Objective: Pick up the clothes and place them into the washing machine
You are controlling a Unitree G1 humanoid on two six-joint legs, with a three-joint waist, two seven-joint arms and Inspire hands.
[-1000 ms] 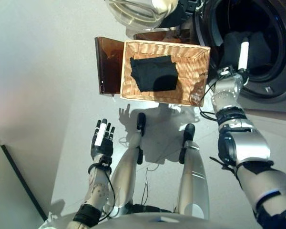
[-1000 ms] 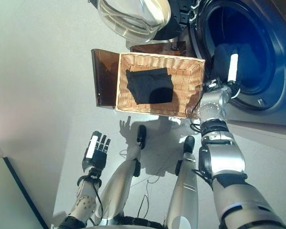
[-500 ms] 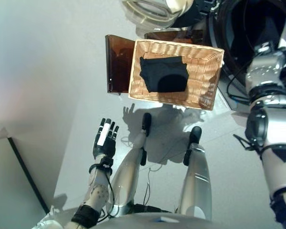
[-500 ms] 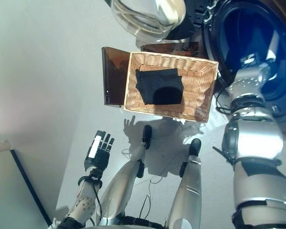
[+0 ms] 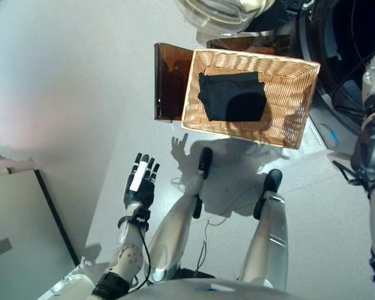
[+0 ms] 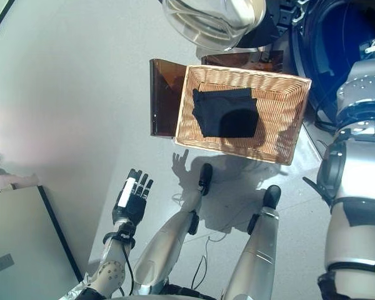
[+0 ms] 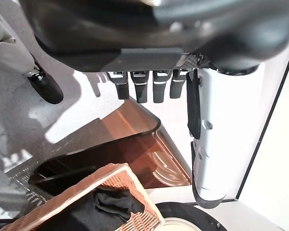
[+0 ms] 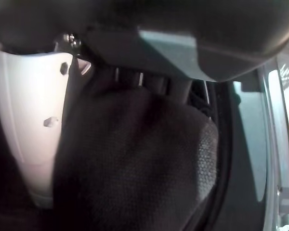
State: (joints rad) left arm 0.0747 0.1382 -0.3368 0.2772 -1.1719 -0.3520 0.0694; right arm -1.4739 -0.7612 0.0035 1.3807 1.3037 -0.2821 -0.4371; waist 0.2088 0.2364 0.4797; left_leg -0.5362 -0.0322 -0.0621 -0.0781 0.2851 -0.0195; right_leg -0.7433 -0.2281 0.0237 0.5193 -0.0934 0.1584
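Observation:
A folded black garment [image 5: 232,97] lies in the wicker basket [image 5: 294,94] on a brown translucent stand in front of me. The washing machine's drum [image 6: 337,31] stands open at the far right. My right arm reaches into it, and its hand shows only in the right wrist view. There, my right hand [image 8: 33,120] has a bunched dark garment [image 8: 135,159] between its white-covered thumb and its fingers, inside the dark drum. My left hand [image 5: 139,184] hangs low on the left with straight fingers [image 7: 144,89], holding nothing, well short of the basket.
A brown translucent panel [image 5: 170,81] of the stand shows at the basket's left side. The washer's glass door [image 6: 212,19] is swung open beyond the basket. A pale flat board [image 5: 19,231] lies on the floor at the lower left.
The camera has shifted, sliding the scene right. My right arm has reached deeper into the drum, so its hand has left the eye views. The left hand and the basket have stayed put.

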